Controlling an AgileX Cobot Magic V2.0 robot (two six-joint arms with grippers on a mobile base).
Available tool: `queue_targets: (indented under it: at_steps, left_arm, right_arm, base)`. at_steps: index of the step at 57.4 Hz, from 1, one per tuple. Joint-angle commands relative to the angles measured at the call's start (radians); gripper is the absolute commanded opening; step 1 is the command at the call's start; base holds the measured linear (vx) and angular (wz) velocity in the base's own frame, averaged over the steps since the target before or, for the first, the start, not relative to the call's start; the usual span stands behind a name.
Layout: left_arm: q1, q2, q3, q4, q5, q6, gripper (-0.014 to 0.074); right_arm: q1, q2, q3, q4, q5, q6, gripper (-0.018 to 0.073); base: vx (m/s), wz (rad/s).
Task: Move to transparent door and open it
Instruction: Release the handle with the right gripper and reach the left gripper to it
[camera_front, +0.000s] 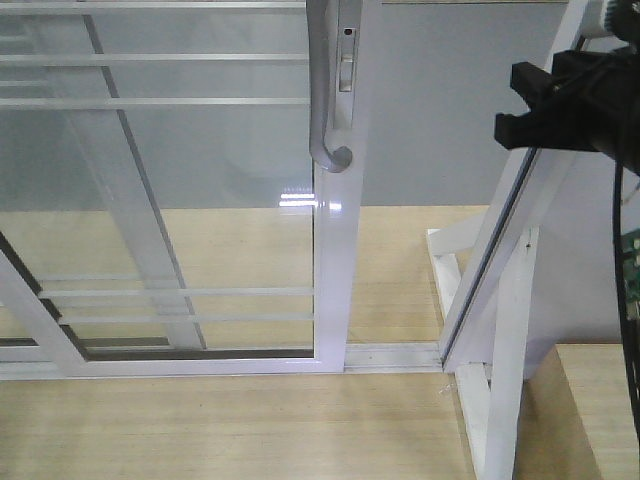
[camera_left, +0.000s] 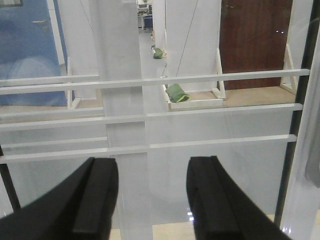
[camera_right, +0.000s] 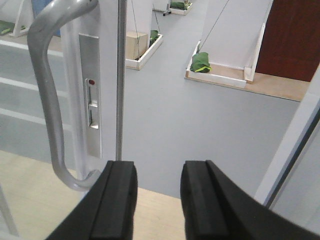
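Observation:
The transparent door (camera_front: 335, 250) is a white-framed glass panel with thin horizontal white bars and fills the left of the front view. Its curved grey handle (camera_front: 326, 100) hangs on the right stile. My right gripper (camera_front: 512, 103) is open and empty, up at the right of the handle and apart from it. In the right wrist view the right gripper (camera_right: 159, 195) has its jaws apart, with the handle (camera_right: 47, 100) and a lock plate (camera_right: 91, 100) just left of its left finger. My left gripper (camera_left: 152, 200) is open and empty, facing the barred glass (camera_left: 150, 112).
A gap lies between the door's edge and a slanted white frame post (camera_front: 500, 250) at the right. A floor track (camera_front: 390, 355) runs along the wooden platform. Beyond the glass are a grey floor, white trays with green bags (camera_right: 200, 63) and a brown door (camera_right: 292, 35).

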Motion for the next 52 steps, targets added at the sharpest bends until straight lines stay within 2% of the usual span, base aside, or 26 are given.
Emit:
queue_targets:
  at_steps: [1, 9, 19, 24, 30, 39, 52]
  left_arm:
    - [-0.029, 0.022, -0.035, 0.013, -0.087, -0.007, 0.0452]
    - [-0.108, 0.091, -0.038, 0.012, -0.153, -0.008, 0.0452]
    - [-0.224, 0.242, -0.046, 0.032, -0.356, -0.011, 0.0452]
    - [-0.295, 0.348, -0.092, 0.063, -0.388, -0.011, 0.0455]
    - [-0.357, 0.471, -0.189, 0.064, -0.39, -0.01, 0.0478]
    - [-0.4, 0.67, -0.349, 0.064, -0.42, -0.011, 0.0525]
    - [-0.461, 0.912, -0.558, 0.063, -0.462, -0.011, 0.0526]
  right_arm:
    - [-0.025, -0.078, 0.019, -0.005, -0.003, -0.006, 0.0302]
    - [-0.024, -0.135, 0.065, -0.006, 0.0, -0.006, 0.0302]
    - [-0.024, -0.146, 0.064, -0.005, -0.016, -0.006, 0.0302]
    - [-0.024, -0.146, 0.064, -0.001, -0.018, 0.006, 0.0302]
    - [-0.024, -0.146, 0.064, 0.027, -0.006, 0.046, 0.0302]
    - [-0.024, -0.146, 0.064, 0.032, 0.007, 0.048, 0.0302]
    - [-0.024, -0.146, 0.064, 0.033, 0.007, 0.05, 0.0302]
  base:
    - [0.0, 0.0]
    - [0.0, 0.0]
    - [0.0, 0.0]
    - [0.0, 0.0]
    - [0.0, 0.0]
    - [0.0, 0.0]
    - [0.0, 0.0]
